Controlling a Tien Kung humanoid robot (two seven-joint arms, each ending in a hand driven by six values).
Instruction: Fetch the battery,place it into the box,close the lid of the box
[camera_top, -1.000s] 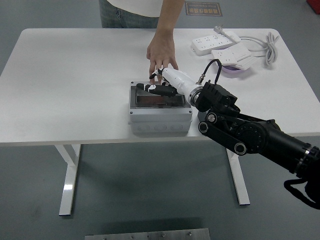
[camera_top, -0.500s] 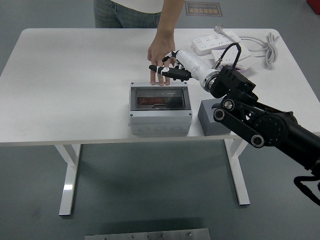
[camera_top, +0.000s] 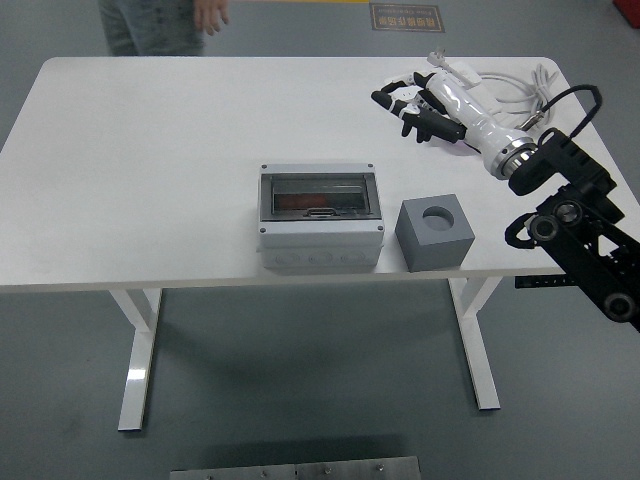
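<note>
Grey box (camera_top: 320, 218) shows you no readable label; its lid is shut. Your right hand (camera_top: 425, 107) has withdrawn, fingers (camera_top: 392, 98) apart, and the person's hand (camera_top: 211, 14) left the worktop (camera_top: 150, 170).

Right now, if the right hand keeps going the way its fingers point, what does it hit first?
The right hand points left across the far side of the table. That stretch looks bare to the table's edge. The box sits nearer the camera, out of that line. Hand height is unclear.

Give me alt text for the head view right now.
The grey box sits mid-table with its lid shut, a grey block beside it. The right hand hovers empty, fingers loosely open, over the far right corner.
</note>
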